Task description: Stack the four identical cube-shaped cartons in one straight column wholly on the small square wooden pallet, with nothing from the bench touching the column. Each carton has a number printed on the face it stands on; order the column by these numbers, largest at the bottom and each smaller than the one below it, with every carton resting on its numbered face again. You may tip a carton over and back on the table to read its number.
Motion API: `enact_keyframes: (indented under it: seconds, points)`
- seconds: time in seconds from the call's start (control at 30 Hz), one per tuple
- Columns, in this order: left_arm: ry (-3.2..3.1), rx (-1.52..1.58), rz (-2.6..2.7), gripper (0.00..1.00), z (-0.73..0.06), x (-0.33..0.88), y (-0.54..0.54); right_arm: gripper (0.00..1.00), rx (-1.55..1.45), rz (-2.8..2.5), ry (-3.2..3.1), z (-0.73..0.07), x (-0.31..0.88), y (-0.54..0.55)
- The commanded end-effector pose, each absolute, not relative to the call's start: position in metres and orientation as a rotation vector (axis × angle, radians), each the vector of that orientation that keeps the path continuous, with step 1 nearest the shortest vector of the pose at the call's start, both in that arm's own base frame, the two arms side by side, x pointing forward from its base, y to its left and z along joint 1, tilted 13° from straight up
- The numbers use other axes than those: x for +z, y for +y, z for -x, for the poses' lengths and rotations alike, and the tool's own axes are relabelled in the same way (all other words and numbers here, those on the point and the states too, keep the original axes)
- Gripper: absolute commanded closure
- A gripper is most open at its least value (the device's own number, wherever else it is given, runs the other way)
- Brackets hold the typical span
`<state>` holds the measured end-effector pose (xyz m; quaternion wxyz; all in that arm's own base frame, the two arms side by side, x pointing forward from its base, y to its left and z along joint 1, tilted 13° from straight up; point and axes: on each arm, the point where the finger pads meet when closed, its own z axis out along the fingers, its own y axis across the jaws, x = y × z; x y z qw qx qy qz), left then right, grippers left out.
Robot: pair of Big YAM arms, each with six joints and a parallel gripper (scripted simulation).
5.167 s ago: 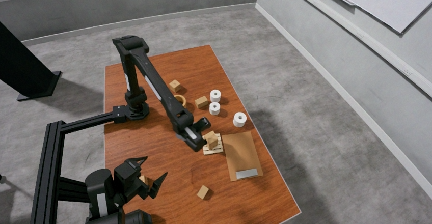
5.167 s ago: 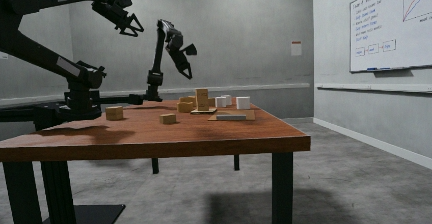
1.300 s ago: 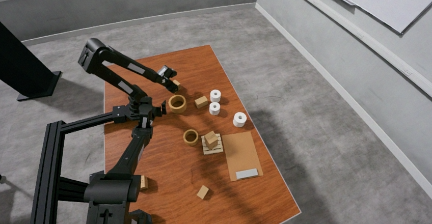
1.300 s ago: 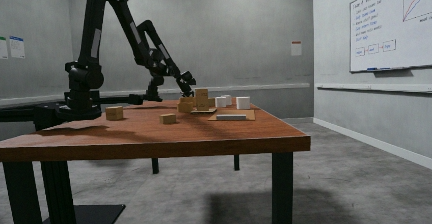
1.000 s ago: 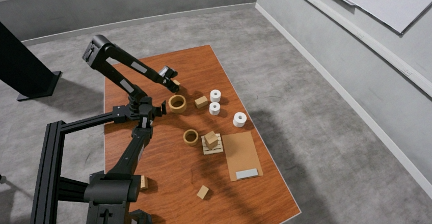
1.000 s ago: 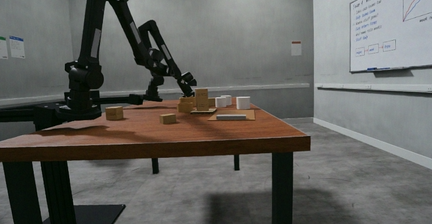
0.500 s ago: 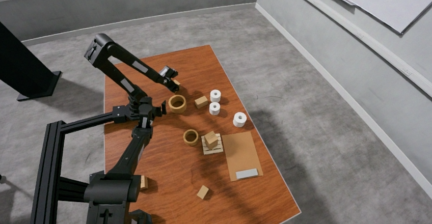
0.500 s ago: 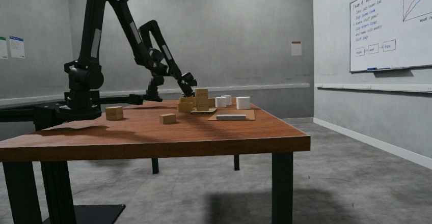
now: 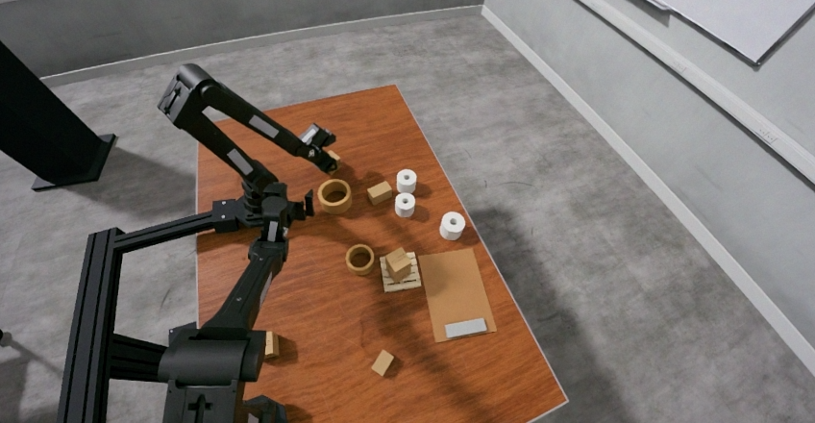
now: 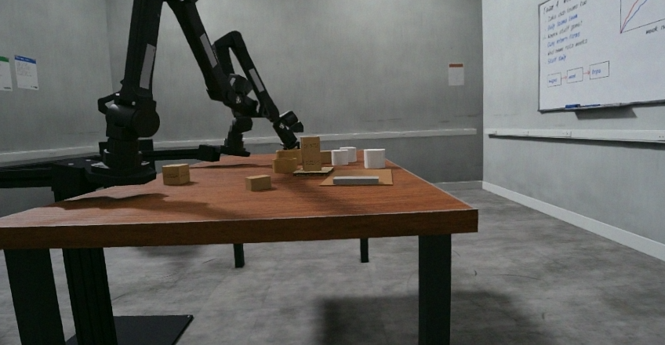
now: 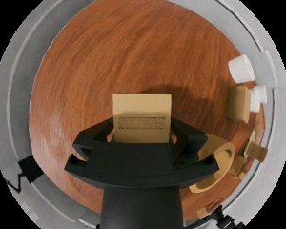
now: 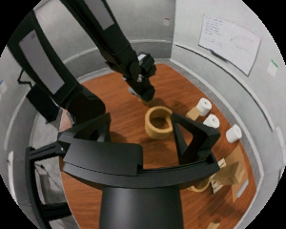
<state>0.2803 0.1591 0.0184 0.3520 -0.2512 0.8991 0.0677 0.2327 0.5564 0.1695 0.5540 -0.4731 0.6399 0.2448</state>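
My left gripper is shut on a tan carton low over the far part of the table; a dark printed strip shows on the carton's upper face. Two cartons stand stacked on the small wooden pallet, the upper one turned a little. Another carton stands by the right arm's base. My right gripper is open and empty, held above the table near the large brown ring.
Two brown rings, three white rolls, a flat tan box and a small tan box lie on the table. A cardboard sheet with a grey slab lies beside the pallet.
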Motion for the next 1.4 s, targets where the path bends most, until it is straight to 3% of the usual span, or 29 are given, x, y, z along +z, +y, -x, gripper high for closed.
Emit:
enact_keyframes:
  seconds: [0.0,0.07,0.1,0.13,0.17,0.97,1.37]
  points:
    - [2.306,0.177,0.655,0.48,-0.283,0.024,0.161,0.00,0.594,1.095,1.473,-0.236,0.192,0.568]
    - [2.309,0.181,0.647,0.50,-0.280,0.023,0.159,0.00,0.594,1.095,1.473,-0.236,0.192,0.568]
    - [2.303,0.182,0.645,0.61,-0.283,0.025,0.161,0.00,0.594,1.095,1.473,-0.236,0.192,0.568]
    - [2.306,0.181,0.646,0.50,-0.283,0.024,0.161,0.00,0.594,1.095,1.473,-0.236,0.192,0.568]
    - [2.305,0.181,0.645,0.45,-0.282,0.026,0.160,0.00,0.594,1.095,1.473,-0.236,0.192,0.568]
    - [2.299,0.192,0.641,0.45,-0.240,0.208,0.150,0.00,0.594,1.095,1.473,-0.236,0.192,0.568]
    - [2.302,0.189,0.630,0.45,-0.242,0.214,0.149,0.00,0.594,1.095,1.473,-0.236,0.192,0.568]
